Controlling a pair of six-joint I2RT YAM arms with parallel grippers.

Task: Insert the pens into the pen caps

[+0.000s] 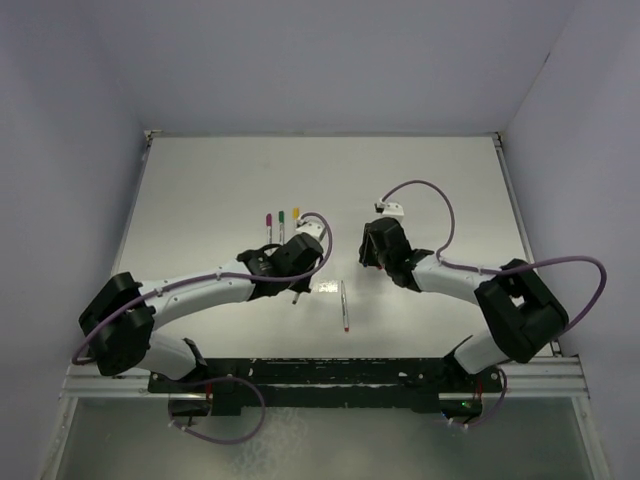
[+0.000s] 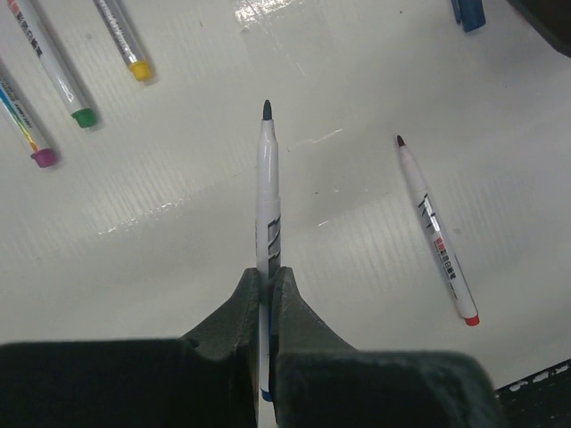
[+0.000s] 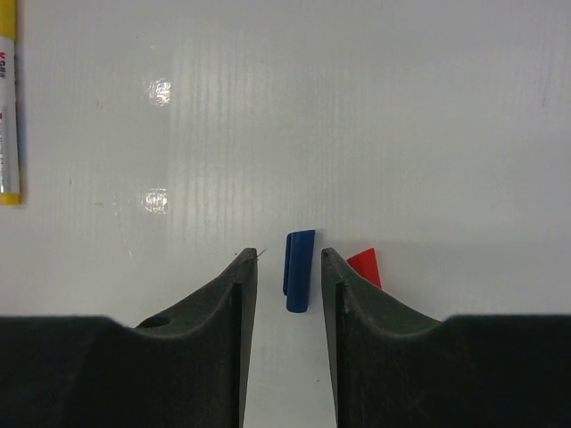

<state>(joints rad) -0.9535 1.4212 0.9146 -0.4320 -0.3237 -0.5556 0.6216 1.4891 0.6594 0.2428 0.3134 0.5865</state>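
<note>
My left gripper (image 2: 268,272) is shut on a white pen (image 2: 267,196) whose bare dark tip points away from the wrist and whose blue end shows between the jaws. A second uncapped pen (image 2: 434,230) with a red end lies flat to its right, also seen on the table as the loose pen (image 1: 344,305). My right gripper (image 3: 288,254) is open and low over the table. A blue cap (image 3: 299,270) lies between its jaws, with a gap on each side. A red cap (image 3: 364,266) lies just outside the right finger, partly hidden by it.
Three capped pens lie side by side at the middle back: purple (image 2: 27,129), green (image 2: 61,71) and yellow (image 2: 125,40). The yellow one (image 3: 7,98) also shows at the right wrist view's left edge. Both arms (image 1: 200,290) reach inward over the white table (image 1: 200,190).
</note>
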